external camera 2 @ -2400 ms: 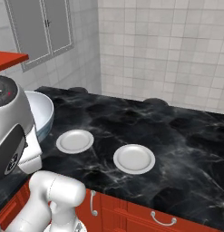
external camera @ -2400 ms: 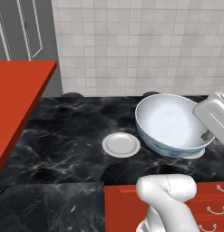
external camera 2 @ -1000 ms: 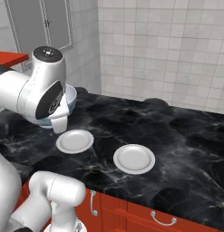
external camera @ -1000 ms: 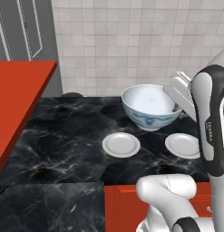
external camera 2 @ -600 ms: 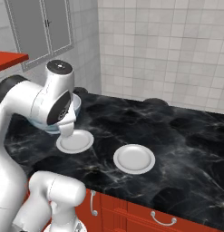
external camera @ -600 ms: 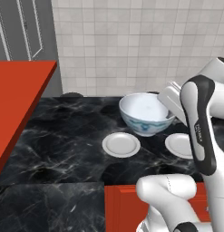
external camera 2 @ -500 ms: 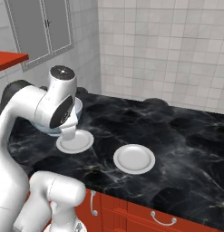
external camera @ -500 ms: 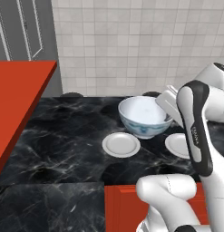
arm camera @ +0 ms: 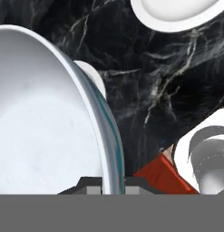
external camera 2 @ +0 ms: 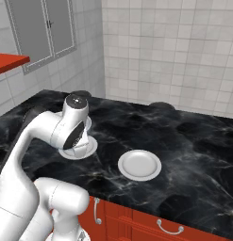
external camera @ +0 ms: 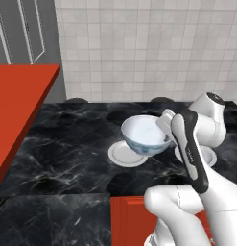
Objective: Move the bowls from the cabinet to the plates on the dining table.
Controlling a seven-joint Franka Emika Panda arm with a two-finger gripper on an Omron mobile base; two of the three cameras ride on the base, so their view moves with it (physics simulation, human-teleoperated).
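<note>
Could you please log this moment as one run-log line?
phase: placing | jaws: shut on bowl rim | bowl: above left plate | right plate: bare

Bare marble top (external camera 2: 184, 155) surrounds the right-hand plate (external camera 2: 139, 164); bowl (external camera: 145, 134) covers the other.

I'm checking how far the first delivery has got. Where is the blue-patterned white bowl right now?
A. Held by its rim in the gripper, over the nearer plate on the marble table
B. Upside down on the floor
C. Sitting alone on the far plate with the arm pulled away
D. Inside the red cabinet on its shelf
A: the bowl hangs over the plate on the dining table, its rim pinched in the gripper.
</note>
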